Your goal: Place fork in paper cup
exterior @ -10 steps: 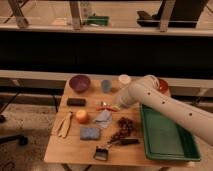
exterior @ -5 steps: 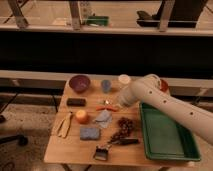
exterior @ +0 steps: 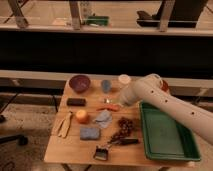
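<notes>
The white paper cup [exterior: 124, 79] stands upright at the back of the wooden table [exterior: 75, 150], right of the blue cup [exterior: 106, 85]. My white arm [exterior: 155, 97] reaches in from the right. Its gripper [exterior: 116, 103] is well above the table's middle, just in front of the paper cup and beside an orange carrot-like item [exterior: 107, 107]. The arm's end covers the gripper. The fork does not show in this view.
A purple bowl [exterior: 79, 82] is at the back left, with a black block [exterior: 76, 101] in front of it. An orange fruit [exterior: 81, 116], wooden utensils [exterior: 64, 124], blue sponge [exterior: 90, 133], pale cloth [exterior: 103, 118], grapes [exterior: 125, 125] and brush [exterior: 107, 150] lie in front. A green tray [exterior: 165, 135] fills the right.
</notes>
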`<action>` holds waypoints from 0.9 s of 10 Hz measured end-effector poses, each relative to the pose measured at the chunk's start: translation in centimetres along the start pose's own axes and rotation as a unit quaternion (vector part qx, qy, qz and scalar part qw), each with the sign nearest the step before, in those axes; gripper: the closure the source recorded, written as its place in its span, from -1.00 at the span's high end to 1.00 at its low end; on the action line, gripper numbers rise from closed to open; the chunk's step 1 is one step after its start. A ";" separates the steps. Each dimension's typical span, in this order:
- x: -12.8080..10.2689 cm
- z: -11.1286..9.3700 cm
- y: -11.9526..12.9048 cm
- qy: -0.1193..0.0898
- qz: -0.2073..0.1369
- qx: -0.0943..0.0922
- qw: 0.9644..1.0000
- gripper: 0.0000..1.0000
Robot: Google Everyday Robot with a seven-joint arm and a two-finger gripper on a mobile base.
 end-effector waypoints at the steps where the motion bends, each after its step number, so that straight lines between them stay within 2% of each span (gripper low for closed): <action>1: 0.2 -0.3 -0.8 -0.014 0.010 0.001 1.000 -1.00; 4: 0.0 -0.5 -5.4 -0.040 0.023 0.008 0.999 -1.00; 5: 0.1 -0.4 -7.8 -0.046 0.027 0.012 0.998 -1.00; 9: 0.9 -0.8 -15.4 -0.059 0.037 0.032 0.997 -1.00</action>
